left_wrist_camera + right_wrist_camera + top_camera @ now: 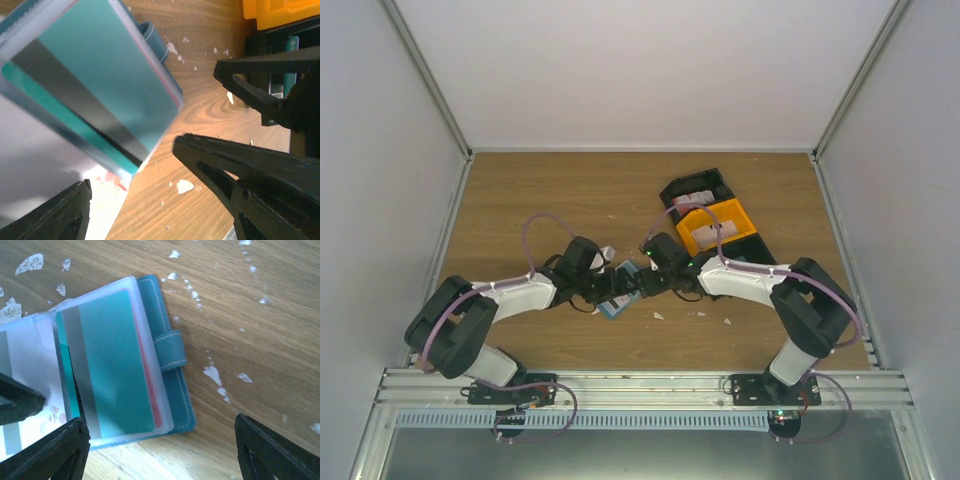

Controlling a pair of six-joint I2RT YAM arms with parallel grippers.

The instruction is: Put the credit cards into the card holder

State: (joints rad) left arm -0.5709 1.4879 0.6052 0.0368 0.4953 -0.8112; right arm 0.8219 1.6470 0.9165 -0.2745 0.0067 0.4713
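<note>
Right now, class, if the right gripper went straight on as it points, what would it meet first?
Probably the card holder, lying open on the table straight ahead; the depth is hard to judge.

Got left gripper and right gripper nose to nose, card holder peeking out under them, orange bin beyond the right one.

Bench: brown wood-grain top, speckled with small white flecks. Plain white panels enclose it on three sides: back wall, left wall, right wall, joined by grey metal corner posts. A slotted aluminium rail runs along the near edge, and the lighting is even and diffuse.
</note>
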